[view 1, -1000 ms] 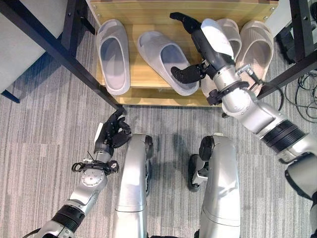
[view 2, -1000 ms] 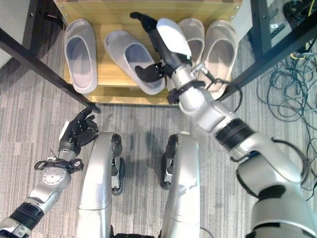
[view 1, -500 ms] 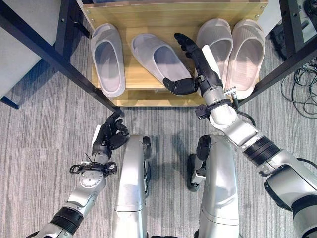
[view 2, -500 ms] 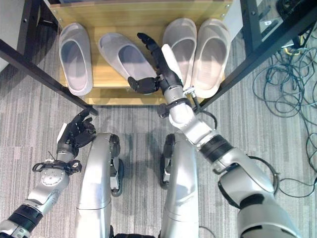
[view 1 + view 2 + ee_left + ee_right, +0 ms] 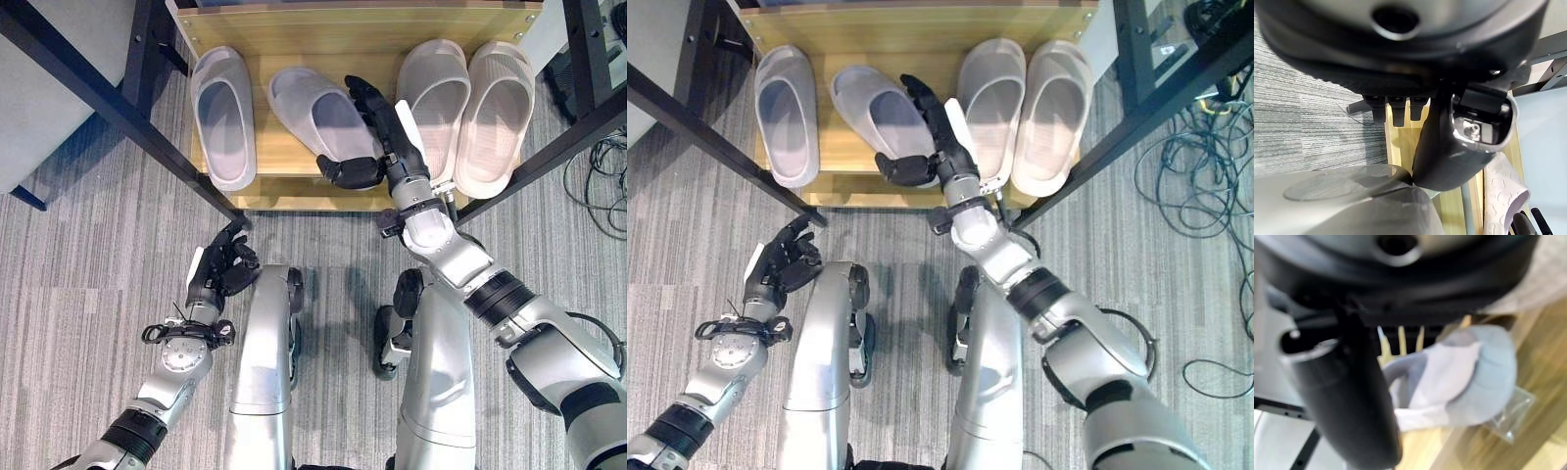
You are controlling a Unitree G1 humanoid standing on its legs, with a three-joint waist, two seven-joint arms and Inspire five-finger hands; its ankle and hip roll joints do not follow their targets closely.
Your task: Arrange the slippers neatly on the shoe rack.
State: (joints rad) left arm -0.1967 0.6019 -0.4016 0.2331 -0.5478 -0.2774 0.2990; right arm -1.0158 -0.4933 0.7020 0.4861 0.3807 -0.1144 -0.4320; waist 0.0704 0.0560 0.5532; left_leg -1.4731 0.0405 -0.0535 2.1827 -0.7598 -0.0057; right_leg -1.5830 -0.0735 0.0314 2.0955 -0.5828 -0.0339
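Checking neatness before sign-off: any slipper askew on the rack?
Yes. The second grey slipper lies angled, unlike its straight mate and the beige pair. The right robot hand is at it, fingers straight.

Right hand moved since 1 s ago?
Yes. The right hand has shifted left, off the beige slipper, and now lies beside the angled grey slipper.

Four pale slippers [image 5: 223, 116] on the wooden shoe rack [image 5: 294, 152], one angled.
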